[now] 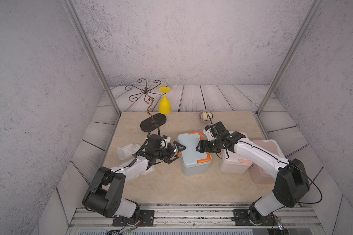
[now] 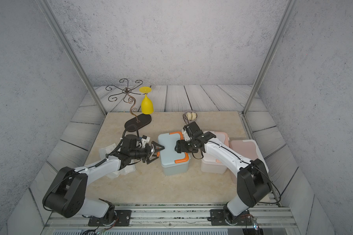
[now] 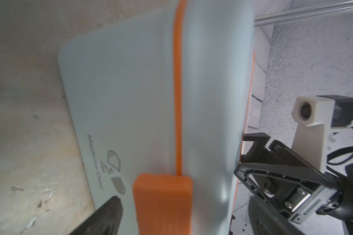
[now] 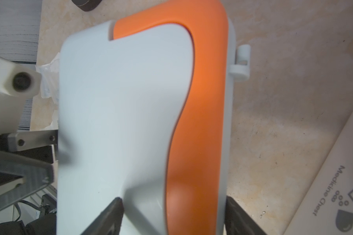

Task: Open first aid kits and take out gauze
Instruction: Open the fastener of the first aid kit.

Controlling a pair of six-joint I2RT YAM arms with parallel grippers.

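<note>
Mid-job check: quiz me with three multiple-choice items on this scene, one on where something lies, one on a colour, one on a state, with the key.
1. Where does the gauze lie relative to the grey-blue first aid kit?
A. beside it, on the robot's left
B. on top of it
C. in the bowl behind it

2. What colour is that kit's trim?
A. peach
B. orange
C. green

3. How is its lid?
A. lifted off and lying apart
B. propped half open
C. down on the body

Key:
1 A: in both top views the white packets lie on that side of the kit.
2 B: the handle and latch are orange in every view.
3 C: the lid sits flat on the body, with no gap.
</note>
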